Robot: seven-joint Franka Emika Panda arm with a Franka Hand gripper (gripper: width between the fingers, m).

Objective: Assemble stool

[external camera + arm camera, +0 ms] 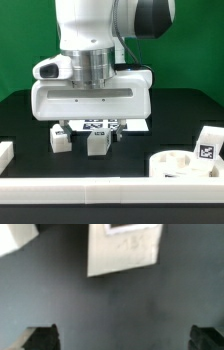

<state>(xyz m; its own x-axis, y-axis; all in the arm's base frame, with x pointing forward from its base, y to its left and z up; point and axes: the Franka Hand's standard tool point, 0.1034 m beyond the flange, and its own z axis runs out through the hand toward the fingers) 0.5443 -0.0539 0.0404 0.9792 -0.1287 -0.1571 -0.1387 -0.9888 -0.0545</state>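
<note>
The round white seat [183,163] lies at the front on the exterior view's right. One tagged white leg [208,145] stands just behind it. Two more small white legs [60,138] [97,143] stand on the black table under the arm's hand. My gripper [90,128] hangs low above the table near these two legs, and its fingertips are hard to make out there. In the wrist view my gripper [125,335] is open, its dark fingers [42,336] are far apart, and only bare black table lies between them.
The marker board [102,124] lies behind the two legs. A long white border rail [100,190] runs along the front, with another piece [5,152] on the exterior view's left. A white edge [15,238] shows in the wrist view.
</note>
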